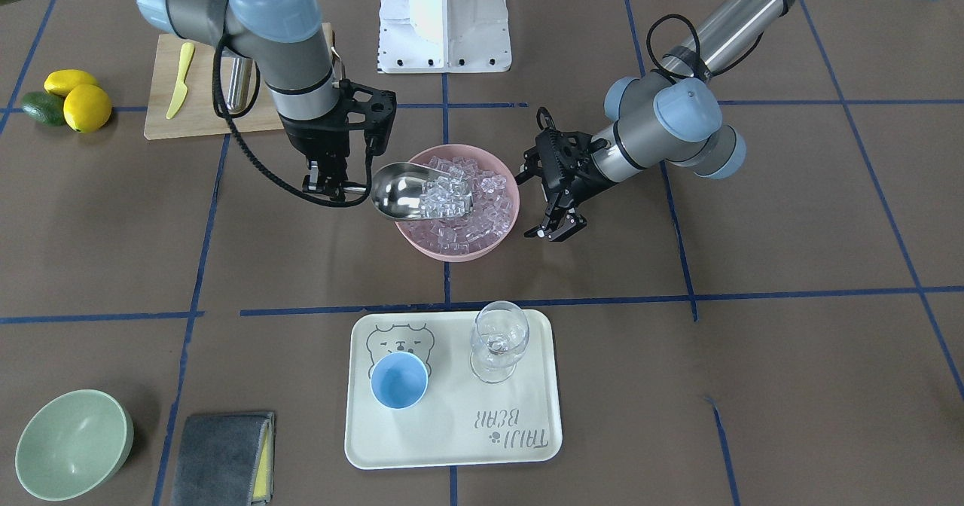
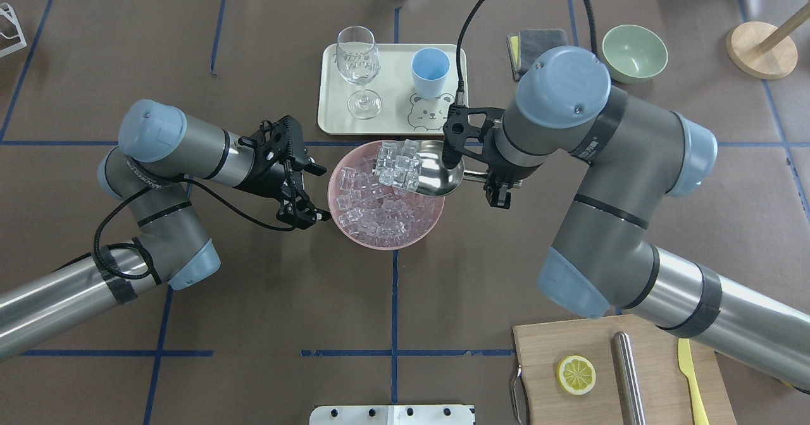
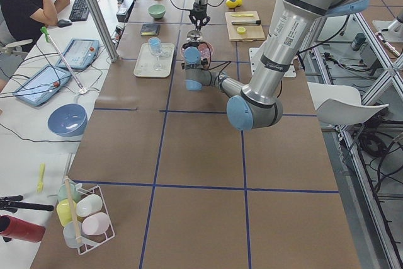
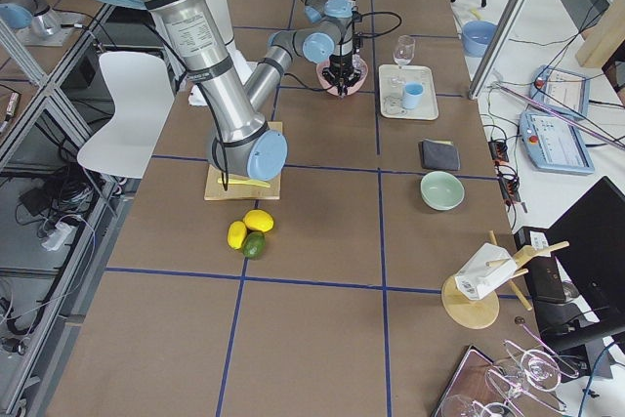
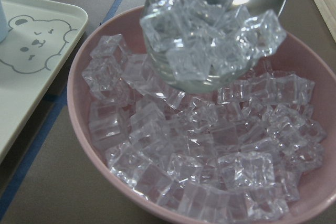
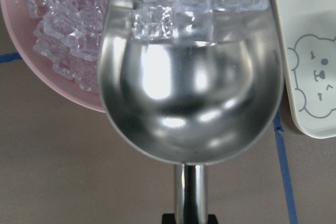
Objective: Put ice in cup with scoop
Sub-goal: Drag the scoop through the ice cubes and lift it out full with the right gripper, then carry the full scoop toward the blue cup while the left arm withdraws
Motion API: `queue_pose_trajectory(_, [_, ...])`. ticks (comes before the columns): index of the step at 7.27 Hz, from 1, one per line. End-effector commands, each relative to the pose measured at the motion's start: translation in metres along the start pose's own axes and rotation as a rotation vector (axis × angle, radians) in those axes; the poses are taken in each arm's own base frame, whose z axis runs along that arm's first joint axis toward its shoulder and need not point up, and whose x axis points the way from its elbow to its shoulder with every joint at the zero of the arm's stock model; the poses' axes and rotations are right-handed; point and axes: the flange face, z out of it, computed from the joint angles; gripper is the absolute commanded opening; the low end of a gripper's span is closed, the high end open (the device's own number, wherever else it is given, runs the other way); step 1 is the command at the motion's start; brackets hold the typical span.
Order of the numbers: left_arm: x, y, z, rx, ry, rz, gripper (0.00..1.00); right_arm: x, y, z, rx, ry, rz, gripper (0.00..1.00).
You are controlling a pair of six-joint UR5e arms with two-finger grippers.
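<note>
My right gripper [image 1: 331,186] [image 2: 500,188] is shut on the rod handle of the steel scoop [image 1: 403,193] [image 2: 436,175] [image 6: 191,103]. The scoop hovers over the pink bowl [image 1: 452,254] [image 2: 380,245] [image 5: 79,114], and its front end holds several clear ice cubes [image 1: 446,193] [image 2: 397,162] [image 5: 210,40]. More ice [image 5: 210,156] fills the bowl. My left gripper [image 1: 556,230] [image 2: 305,215] is open and empty, just beside the bowl's rim. The light-blue cup [image 1: 399,380] [image 2: 430,71] stands upright on the cream tray [image 1: 452,446] [image 2: 392,121].
A clear wine glass [image 1: 498,340] [image 2: 359,64] stands on the tray beside the cup. A pale-green bowl [image 1: 74,443] [image 2: 634,52] and a grey cloth [image 1: 222,457] [image 2: 538,42] lie past the tray. A wooden board [image 1: 196,114] [image 2: 569,343] holds a knife and a steel cylinder [image 2: 628,374].
</note>
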Motion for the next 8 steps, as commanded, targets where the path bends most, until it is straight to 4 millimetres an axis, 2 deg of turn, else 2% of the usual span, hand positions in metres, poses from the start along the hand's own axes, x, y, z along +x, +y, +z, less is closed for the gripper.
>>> queue_pose_trajectory(1, [-0.008,0.009,-0.019,-0.031,-0.024,-0.027,1.0,0.029,0.029,-0.02,0.09,-0.053,0.04,0.0])
queue_pose_trajectory(3, [-0.021,0.021,-0.037,-0.038,-0.054,-0.041,1.0,0.054,0.043,-0.044,0.125,-0.083,0.095,0.0])
queue_pose_trajectory(4, [-0.033,0.031,-0.054,-0.047,-0.084,-0.057,1.0,0.061,0.048,-0.047,0.117,-0.083,0.154,0.0])
queue_pose_trajectory(7, [-0.081,0.052,-0.119,-0.134,-0.208,-0.174,1.0,0.086,0.066,-0.06,0.042,-0.086,0.312,0.0])
queue_pose_trajectory(8, [-0.096,0.068,-0.151,-0.151,-0.229,-0.217,1.0,0.092,0.072,-0.059,0.018,-0.082,0.368,0.0])
